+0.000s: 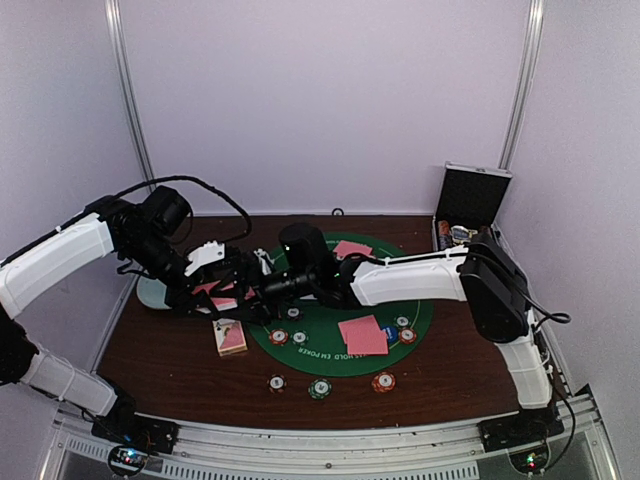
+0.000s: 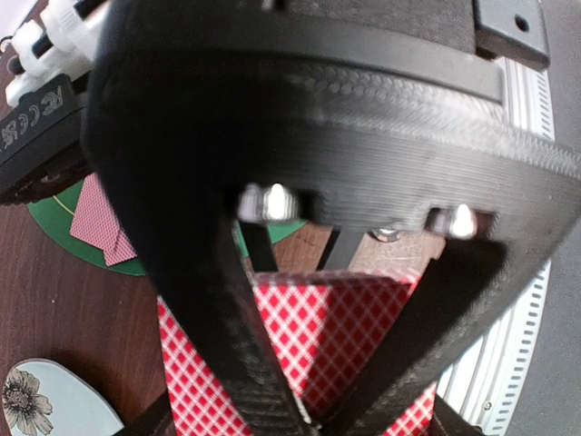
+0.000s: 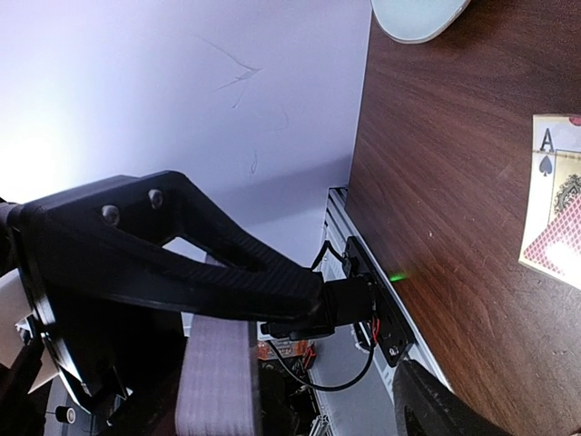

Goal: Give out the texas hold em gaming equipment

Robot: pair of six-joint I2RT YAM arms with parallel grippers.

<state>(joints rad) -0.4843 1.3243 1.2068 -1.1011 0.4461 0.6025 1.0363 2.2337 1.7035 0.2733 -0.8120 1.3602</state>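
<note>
My left gripper (image 2: 318,420) is shut on a stack of red-checked playing cards (image 2: 309,336), held above the table's left part (image 1: 222,290). My right gripper (image 1: 252,289) reaches across the green round mat (image 1: 330,365) and stands close beside the held cards. It is open in the right wrist view (image 3: 359,331), with the held cards between its fingers. Two small piles of cards (image 1: 364,335) (image 1: 352,248) lie on the mat. Striped chips (image 1: 279,337) and a blue button (image 1: 390,333) rest on the mat. Three more chips (image 1: 319,388) lie on the wood in front of it.
A card box with an ace of spades (image 1: 230,337) (image 3: 554,209) lies left of the mat. The pale blue dish (image 1: 150,292) (image 3: 418,14) sits at the left edge. The open metal case (image 1: 470,205) stands at the back right corner.
</note>
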